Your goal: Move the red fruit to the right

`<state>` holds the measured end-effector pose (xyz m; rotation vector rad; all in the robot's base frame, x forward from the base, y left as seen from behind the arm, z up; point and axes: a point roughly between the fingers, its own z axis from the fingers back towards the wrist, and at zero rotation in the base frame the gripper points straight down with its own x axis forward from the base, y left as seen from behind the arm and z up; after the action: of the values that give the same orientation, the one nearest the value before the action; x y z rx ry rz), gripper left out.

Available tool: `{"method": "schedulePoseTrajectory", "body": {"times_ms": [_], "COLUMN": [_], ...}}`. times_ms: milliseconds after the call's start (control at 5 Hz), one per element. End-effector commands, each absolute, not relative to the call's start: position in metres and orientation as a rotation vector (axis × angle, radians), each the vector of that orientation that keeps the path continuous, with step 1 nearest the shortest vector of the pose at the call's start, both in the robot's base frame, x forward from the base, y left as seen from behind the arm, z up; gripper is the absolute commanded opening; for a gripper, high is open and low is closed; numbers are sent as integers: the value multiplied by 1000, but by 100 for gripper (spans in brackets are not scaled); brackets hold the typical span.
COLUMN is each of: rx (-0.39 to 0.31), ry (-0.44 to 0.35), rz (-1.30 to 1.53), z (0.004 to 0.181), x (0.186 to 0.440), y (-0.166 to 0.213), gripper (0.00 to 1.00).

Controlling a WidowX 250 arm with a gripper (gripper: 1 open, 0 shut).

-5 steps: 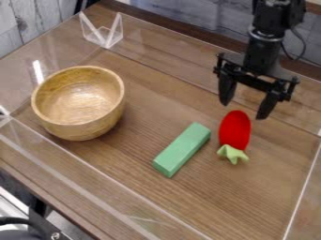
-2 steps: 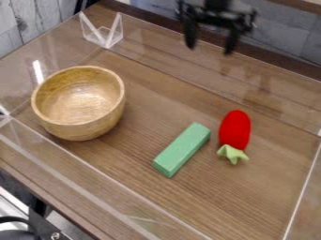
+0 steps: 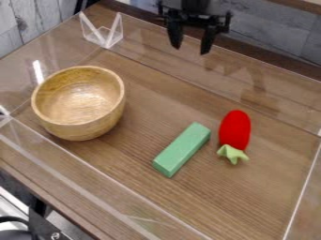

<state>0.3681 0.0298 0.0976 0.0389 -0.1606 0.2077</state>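
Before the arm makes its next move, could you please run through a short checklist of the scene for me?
1. Red fruit lies free on the table: ok.
2. Fruit clear of the green block, a small gap between them: ok.
3. Gripper holds nothing: ok.
4. Gripper near the fruit: not ok; it is at the far edge.
5. Jaws wide enough for the fruit: cannot tell.
6. Wooden bowl out of the way, far left: ok.
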Motion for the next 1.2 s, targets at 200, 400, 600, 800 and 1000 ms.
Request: {"method": "schedulePoseTrajectory", "body": {"times_ms": [200,400,600,800,1000], "rx": [54,45,41,39,41], "ry": [-226,-247,-262,-280,-299], "rz": [125,152,171,186,198], "z": [99,99,97,98,99], "x": [370,373,373,374,374], "y": [25,24,26,27,29], "gripper": [100,100,100,100,100]}}
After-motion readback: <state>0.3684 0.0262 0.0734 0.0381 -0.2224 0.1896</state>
